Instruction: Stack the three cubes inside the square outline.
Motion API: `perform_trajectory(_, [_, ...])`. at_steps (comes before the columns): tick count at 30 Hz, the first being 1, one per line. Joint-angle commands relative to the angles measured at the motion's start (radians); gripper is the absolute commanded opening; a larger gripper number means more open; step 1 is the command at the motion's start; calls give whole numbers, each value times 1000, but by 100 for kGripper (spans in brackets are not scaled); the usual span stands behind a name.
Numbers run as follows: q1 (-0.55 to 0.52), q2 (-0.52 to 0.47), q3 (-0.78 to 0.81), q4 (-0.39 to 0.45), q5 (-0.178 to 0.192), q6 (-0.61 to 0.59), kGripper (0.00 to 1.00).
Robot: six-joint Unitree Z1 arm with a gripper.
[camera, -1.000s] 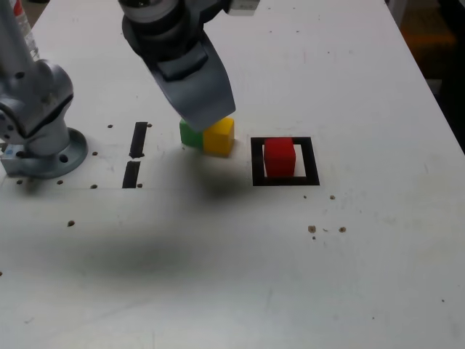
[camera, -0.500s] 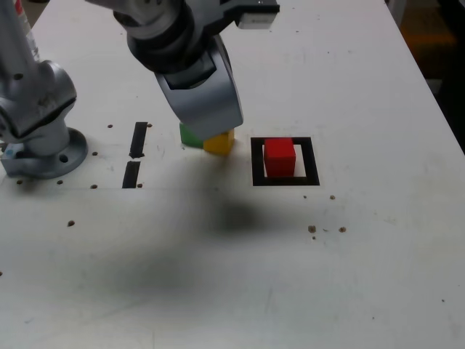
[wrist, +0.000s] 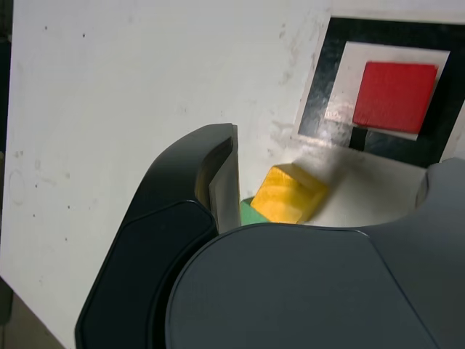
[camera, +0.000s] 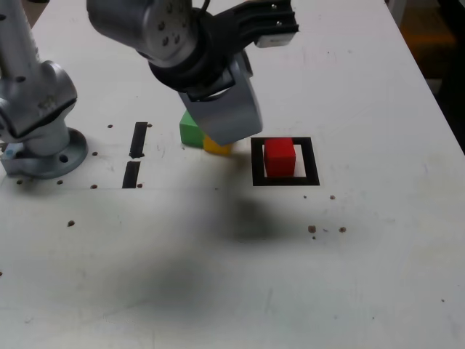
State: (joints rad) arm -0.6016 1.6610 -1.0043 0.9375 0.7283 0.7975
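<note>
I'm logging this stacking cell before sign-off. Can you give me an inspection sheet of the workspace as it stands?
Surface: white table, scuffed, with small dark specks.
Job's things: red cube inside the square outline; yellow cube and green cube touching each other outside it, at the exterior view's left of the outline.
Clutter: two short black strips.
Grippers: gripper open, above the yellow cube, holding nothing.
Cables: a black cable at the top of the gripper.
Surroundings: arm base at the exterior view's left; dark floor past the table edge.

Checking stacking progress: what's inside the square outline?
Only the red cube sits inside the square outline, nothing on it. The yellow cube lies outside, partly hidden under the open gripper.
</note>
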Motion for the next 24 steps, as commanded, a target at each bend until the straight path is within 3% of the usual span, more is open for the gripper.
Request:
perform_trajectory(1, [-1, 13, 4, -7, 9, -7, 93])
perform_trajectory(16, [16, 29, 40, 2, 25, -114, 98])
perform_trajectory(20, [22, 32, 44, -3, 20, -78, 98])
perform_trajectory(24, [40, 33, 41, -7, -11, 0, 98])
